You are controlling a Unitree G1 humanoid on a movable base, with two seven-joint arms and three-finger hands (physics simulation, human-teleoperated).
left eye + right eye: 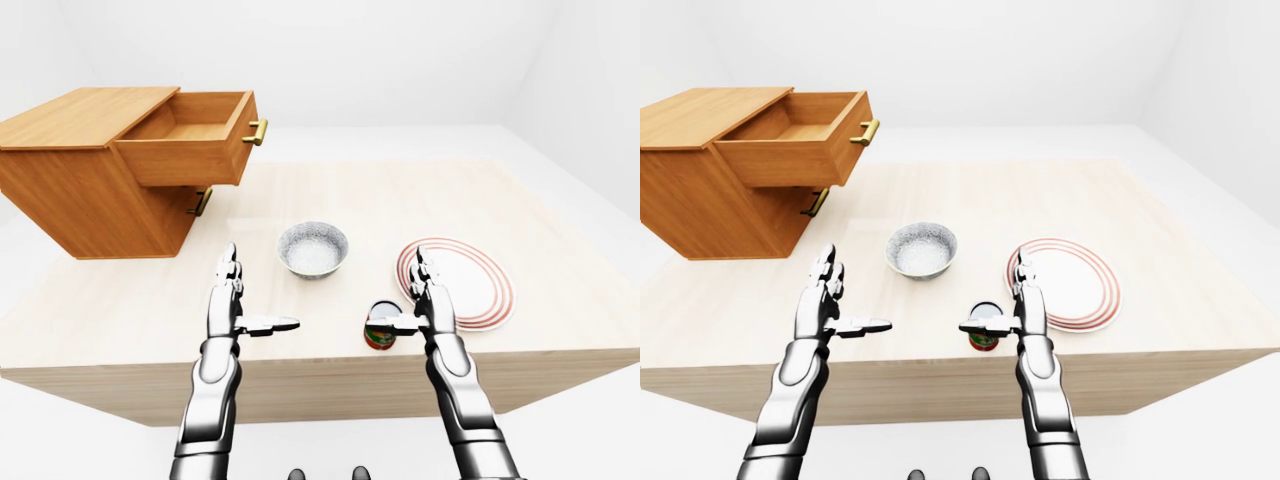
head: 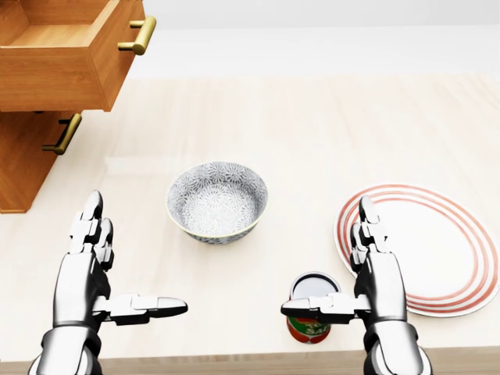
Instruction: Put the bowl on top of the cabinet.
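Observation:
A grey patterned bowl (image 2: 217, 201) sits upright on the light wooden table (image 2: 312, 125), in the middle of the head view. The wooden cabinet (image 1: 75, 165) stands at the upper left, its top drawer (image 1: 195, 135) pulled out and its flat top (image 1: 85, 113) bare. My left hand (image 2: 117, 269) hovers open at the lower left of the bowl, apart from it. My right hand (image 2: 340, 269) is open at the lower right, its thumb over a small can (image 2: 312, 312). Neither hand holds anything.
A white plate with red rings (image 2: 426, 246) lies to the right of my right hand. The can with a red and green label stands near the table's bottom edge. The cabinet's lower drawer handle (image 2: 64, 134) juts out below the open drawer.

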